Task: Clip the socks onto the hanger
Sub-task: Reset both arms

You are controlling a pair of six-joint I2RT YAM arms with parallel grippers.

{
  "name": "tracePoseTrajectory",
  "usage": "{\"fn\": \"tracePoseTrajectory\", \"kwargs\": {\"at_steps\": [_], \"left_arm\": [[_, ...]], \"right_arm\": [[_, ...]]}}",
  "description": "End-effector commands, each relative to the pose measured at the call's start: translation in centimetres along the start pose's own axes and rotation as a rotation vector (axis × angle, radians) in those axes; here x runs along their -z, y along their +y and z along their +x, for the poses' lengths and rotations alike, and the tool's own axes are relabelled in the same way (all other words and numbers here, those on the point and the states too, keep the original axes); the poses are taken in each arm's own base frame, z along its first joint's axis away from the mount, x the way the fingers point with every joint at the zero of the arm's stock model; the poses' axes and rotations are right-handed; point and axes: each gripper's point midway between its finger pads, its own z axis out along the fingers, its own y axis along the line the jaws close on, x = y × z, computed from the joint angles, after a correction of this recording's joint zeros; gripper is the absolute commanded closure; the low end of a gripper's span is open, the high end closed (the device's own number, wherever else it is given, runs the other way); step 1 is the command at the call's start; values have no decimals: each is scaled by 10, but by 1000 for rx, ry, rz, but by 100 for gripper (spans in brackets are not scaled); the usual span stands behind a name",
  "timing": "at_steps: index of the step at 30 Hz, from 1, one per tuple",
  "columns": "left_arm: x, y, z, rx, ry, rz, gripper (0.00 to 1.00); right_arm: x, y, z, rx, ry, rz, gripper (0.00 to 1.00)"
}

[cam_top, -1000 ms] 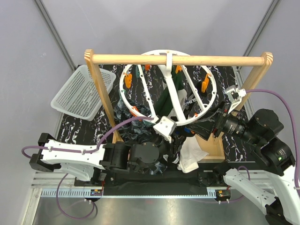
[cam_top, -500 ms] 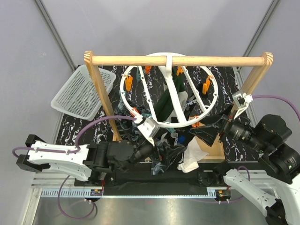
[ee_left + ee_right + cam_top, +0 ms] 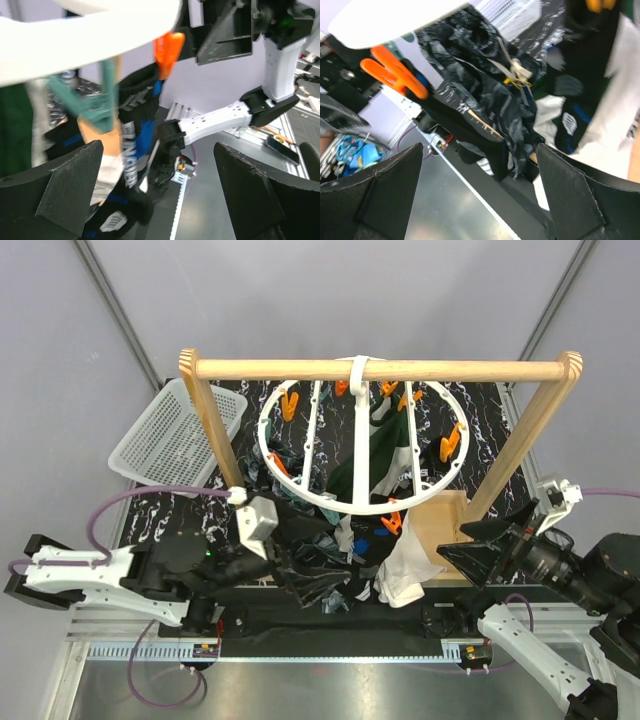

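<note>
The hanger, a white ring with orange pegs, hangs from the wooden rail. A dark green sock hangs inside it. A black sock with blue marks hangs from an orange peg. A mottled teal-grey sock droops below the ring's near rim. My left gripper is raised at the near left of the ring, open and empty. My right gripper is at the near right, open and empty, and clear of the fabric.
A white mesh basket sits at the back left. The wooden rail frame spans the table, its right post on a wooden base. A white cloth hangs near the front middle, among dark fabric.
Both grippers have opened and both arms have drawn back toward the near edge, away from the ring. The hanger has swung and turned on the rail.
</note>
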Motion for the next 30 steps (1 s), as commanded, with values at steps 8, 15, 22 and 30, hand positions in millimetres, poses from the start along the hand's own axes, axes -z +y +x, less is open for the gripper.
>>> {"fn": "tracePoseTrajectory", "kwargs": {"at_steps": [8,15,22,30], "left_arm": [[21,30,-61,-132,69,-201,3],[57,46,-16,72,-83,-143,4],[97,54,26,250,-218,-16,3],[95,61,85,353,-261,24,1]], "right_arm": [[33,-36,-2,-109,-138,225,1],[19,-37,31,-97,-145,94,0],[-29,-47,82,-171,-109,-80,0],[-88,-101,132,-218,-60,-11,0]]}}
